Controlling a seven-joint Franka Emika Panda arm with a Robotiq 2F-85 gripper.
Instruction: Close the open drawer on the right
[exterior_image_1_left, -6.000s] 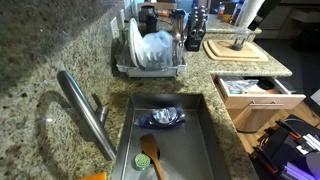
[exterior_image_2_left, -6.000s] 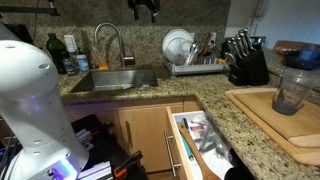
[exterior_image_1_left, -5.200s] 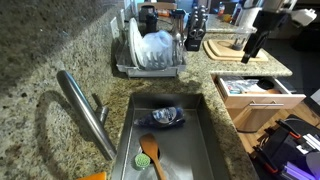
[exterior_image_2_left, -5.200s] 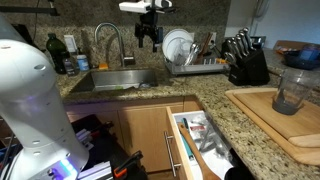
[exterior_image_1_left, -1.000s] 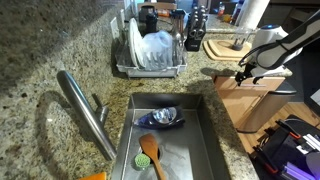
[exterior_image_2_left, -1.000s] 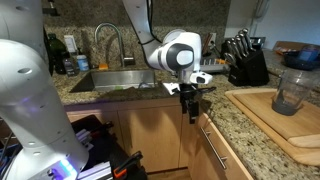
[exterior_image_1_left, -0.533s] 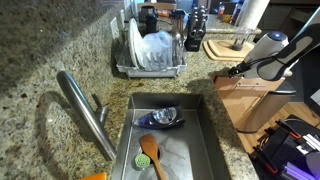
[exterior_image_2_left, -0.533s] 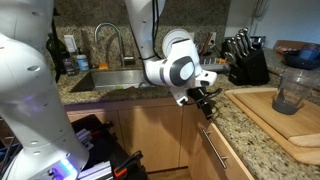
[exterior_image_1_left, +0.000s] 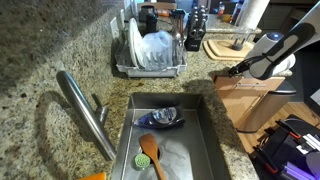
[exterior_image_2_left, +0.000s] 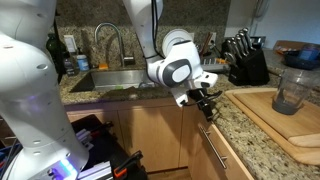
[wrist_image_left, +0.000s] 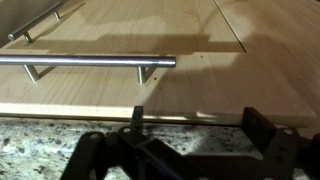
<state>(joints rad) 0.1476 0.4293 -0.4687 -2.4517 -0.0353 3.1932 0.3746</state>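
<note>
Wrist view | gripper (wrist_image_left: 192, 125) jaws apart, empty | drawer (wrist_image_left: 230, 80) front rigid, we judge it slides freely | we push panel beside handle (wrist_image_left: 90, 62).

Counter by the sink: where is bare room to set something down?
Bare granite lies around the faucet and in the strip between the dish rack and the sink. The sink holds a bottle and wooden spoon; the rack is full. The cutting board is free beside the glass.
</note>
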